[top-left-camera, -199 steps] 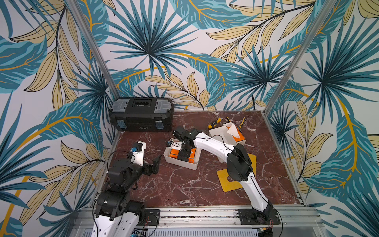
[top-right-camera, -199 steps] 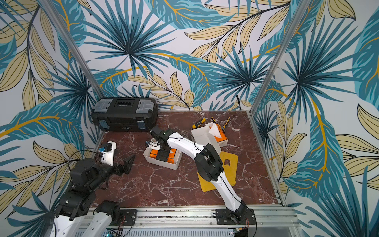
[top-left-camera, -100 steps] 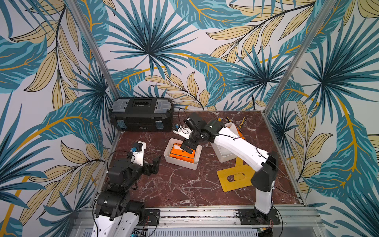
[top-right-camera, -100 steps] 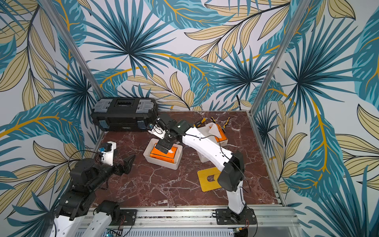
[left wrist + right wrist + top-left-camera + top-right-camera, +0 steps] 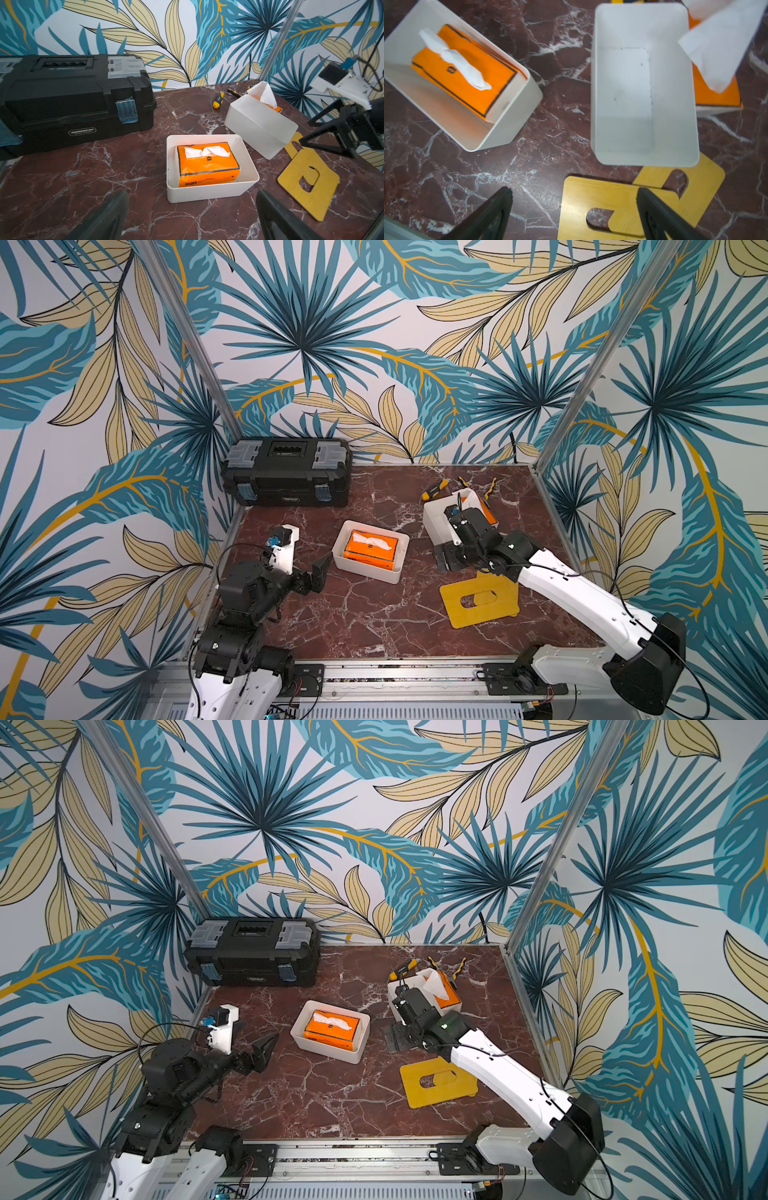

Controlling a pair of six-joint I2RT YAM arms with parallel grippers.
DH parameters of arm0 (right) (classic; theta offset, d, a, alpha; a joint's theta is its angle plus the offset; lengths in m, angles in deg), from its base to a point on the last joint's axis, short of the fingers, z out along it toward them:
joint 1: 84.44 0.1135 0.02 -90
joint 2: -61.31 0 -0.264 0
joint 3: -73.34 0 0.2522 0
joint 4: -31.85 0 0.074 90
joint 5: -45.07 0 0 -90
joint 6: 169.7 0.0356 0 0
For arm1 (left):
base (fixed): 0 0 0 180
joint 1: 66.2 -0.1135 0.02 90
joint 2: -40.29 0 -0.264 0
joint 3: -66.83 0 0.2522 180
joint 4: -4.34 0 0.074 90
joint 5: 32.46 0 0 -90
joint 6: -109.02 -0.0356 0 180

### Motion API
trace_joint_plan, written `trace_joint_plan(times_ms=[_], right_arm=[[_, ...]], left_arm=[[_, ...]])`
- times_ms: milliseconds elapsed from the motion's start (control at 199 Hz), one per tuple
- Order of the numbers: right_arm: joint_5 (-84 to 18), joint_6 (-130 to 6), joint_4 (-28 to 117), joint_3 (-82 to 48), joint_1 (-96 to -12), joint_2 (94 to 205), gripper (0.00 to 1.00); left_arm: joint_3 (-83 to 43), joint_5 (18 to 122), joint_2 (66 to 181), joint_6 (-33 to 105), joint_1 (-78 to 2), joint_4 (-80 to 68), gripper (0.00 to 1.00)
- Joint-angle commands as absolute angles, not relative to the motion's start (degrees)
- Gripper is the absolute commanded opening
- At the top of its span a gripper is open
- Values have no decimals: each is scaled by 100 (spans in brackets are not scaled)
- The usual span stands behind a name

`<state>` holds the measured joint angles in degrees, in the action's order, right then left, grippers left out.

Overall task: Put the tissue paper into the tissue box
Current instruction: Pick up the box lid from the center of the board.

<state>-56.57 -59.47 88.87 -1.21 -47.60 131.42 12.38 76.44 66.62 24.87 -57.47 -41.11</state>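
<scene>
1. Your left gripper point(image 5: 192, 194) hangs low over the dark red marble table point(image 5: 365, 614) with its jaws spread wide and nothing between them. It faces the long side of the nearer white plastic tissue box point(image 5: 207, 193).
2. Your right gripper point(image 5: 574, 190) is also fully spread and empty. It hovers above the two flat yellow wooden lids with slots point(image 5: 583, 199), just beside the second white plastic box point(image 5: 623, 93), which is empty.
3. One orange soft tissue pack point(image 5: 370, 545) already sits inside the nearer box. Its long axis runs along the box's long side, and its slot faces up with crumpled white tissue poking out.
4. That fit looks deliberate: lying lengthwise with the slot up is probably the only way a slotted lid would line up with the tissue.
5. A second orange tissue pack point(image 5: 716, 97) lies outside, against the empty box's far long wall. It seems parallel to that wall, and one white sheet point(image 5: 720, 52) stands up in a peak.
6. I judge that pack to be the one left for you. It sits next to its box, so only a short lift over the wall is needed.
7. The black plastic toolbox point(image 5: 286, 472) stands well apart at the back.
</scene>
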Motion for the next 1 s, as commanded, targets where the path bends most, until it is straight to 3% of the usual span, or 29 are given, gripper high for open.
trace_joint_plan(times_ms=[0, 176, 311, 441, 602, 808, 998], right_arm=[[-5750, -5015, 8650, 387, -4925, 12646, 100], [-5699, -4662, 8624, 847, -5306, 11953, 100], [-5605, -4776, 8937, 735, -6070, 11705, 100], [-5080, -4836, 8925, 693, -7034, 11616, 100], [-4644, -4774, 8777, 756, -8120, 11524, 100], [-3899, -4788, 8630, 983, -9516, 11537, 100], [-3833, -4976, 8693, 1159, -9991, 11430, 99]], left_arm=[[1129, 8158, 7077, 2731, -5489, -3715, 99], [652, 7054, 8032, 2583, -3573, -3395, 99], [208, 5994, 9289, 1980, -1877, -3096, 99], [-242, 5992, 10680, 1511, -912, -2594, 100], [-1246, 6092, 12381, 787, -119, -2469, 100], [-2514, 6489, 14075, 230, 294, -2756, 99], [-3396, 6659, 15160, -98, 438, -3042, 96]])
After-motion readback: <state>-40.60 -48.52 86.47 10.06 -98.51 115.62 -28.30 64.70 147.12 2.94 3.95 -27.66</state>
